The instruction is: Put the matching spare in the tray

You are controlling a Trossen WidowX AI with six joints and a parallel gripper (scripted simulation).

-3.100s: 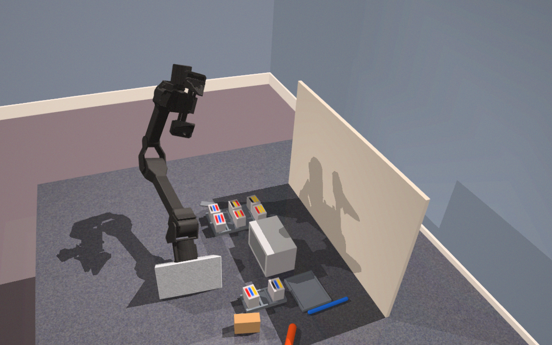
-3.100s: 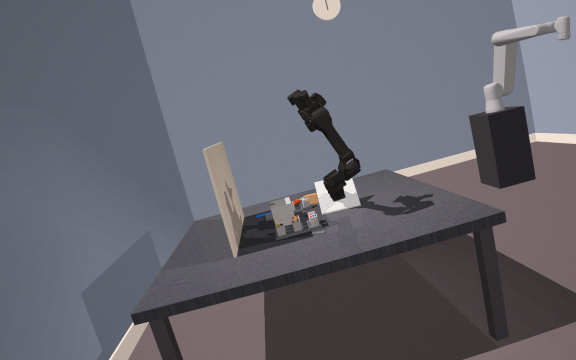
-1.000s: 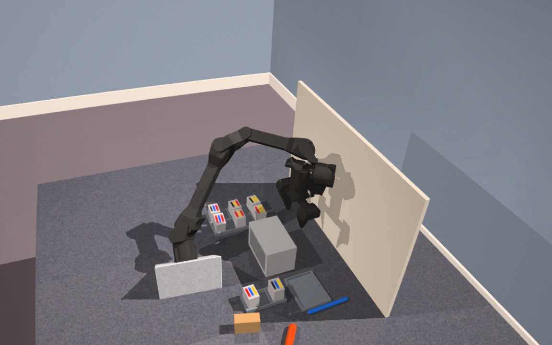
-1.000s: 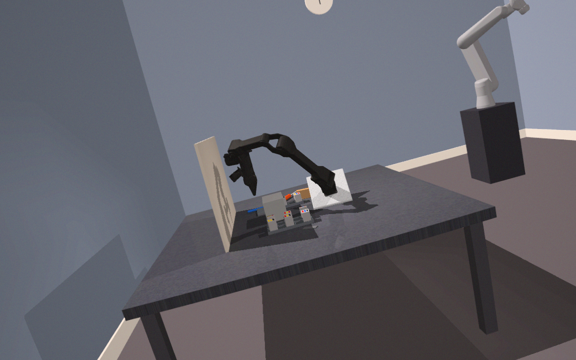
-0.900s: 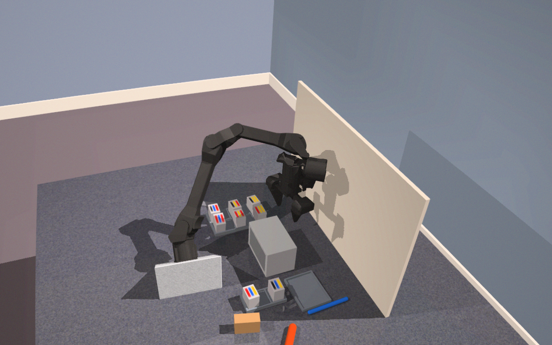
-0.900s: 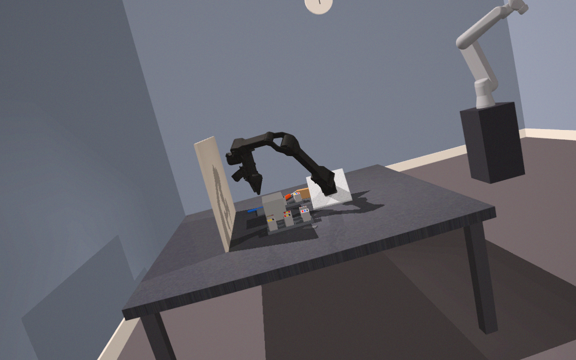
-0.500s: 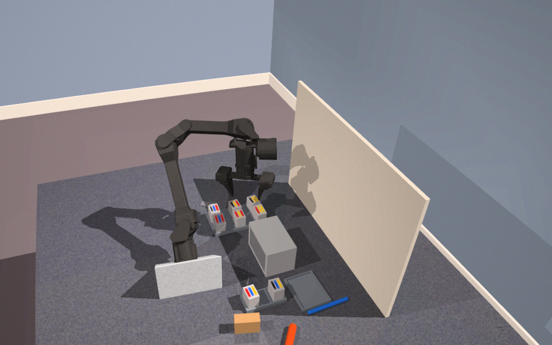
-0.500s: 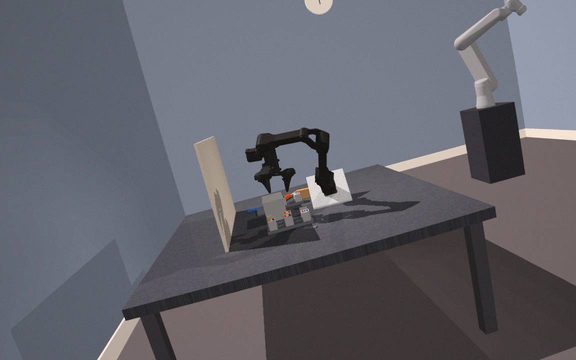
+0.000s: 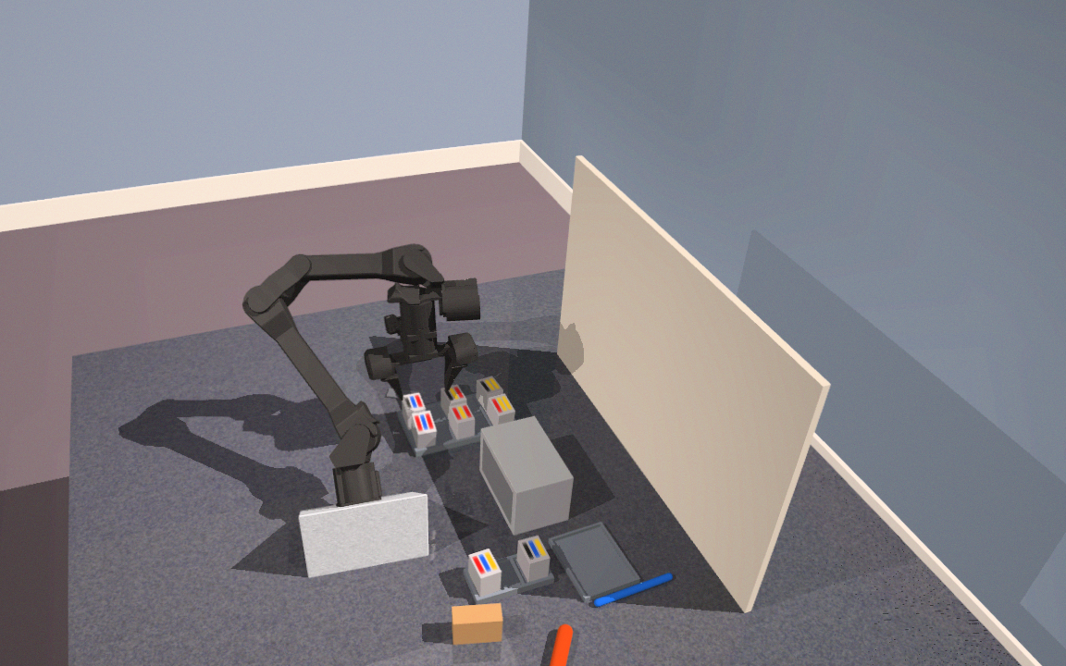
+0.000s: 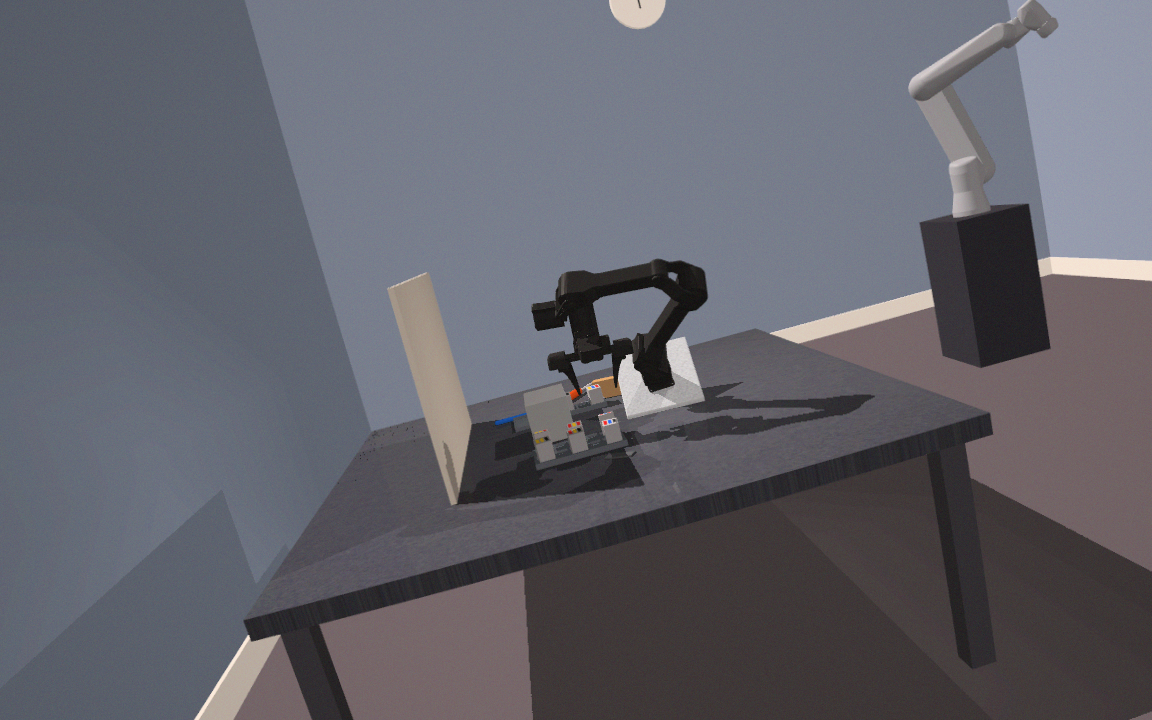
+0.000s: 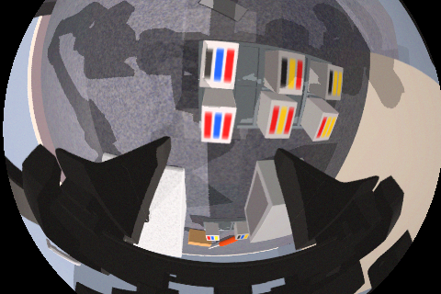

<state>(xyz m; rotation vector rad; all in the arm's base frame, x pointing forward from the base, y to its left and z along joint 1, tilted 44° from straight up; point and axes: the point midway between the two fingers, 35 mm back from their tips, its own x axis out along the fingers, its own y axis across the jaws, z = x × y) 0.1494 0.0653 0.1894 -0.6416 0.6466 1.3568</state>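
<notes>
My gripper [image 9: 422,390] [image 10: 597,391] [image 11: 223,144] is open and empty, pointing down above the larger rack [image 11: 248,103]. In the wrist view the spare striped red-blue-red [image 9: 423,428] [image 11: 217,124] is just beyond the gap between the fingertips. The black-blue-red spare [image 9: 414,403] [image 11: 220,64] stands behind it. Red-yellow-red [image 9: 461,420] [image 11: 277,115], black-yellow-red [image 11: 285,73], red-yellow-yellow [image 11: 320,119] and black-yellow-yellow [image 11: 335,82] spares stand to the right. The mounted unit [image 9: 526,472] [image 10: 547,414] [image 11: 271,207] is a grey box; its coded back is hidden. The grey tray [image 9: 595,559] is empty.
A smaller rack holds red-blue-yellow [image 9: 484,571] and black-blue-yellow [image 9: 533,559] spares. A tall beige panel [image 9: 686,372] [image 10: 432,385] stands behind the unit. A white slab [image 9: 365,536] is at the arm's base. An orange block [image 9: 477,625], a blue bar [image 9: 634,589] and a red-orange handle [image 9: 561,646] lie near the tray.
</notes>
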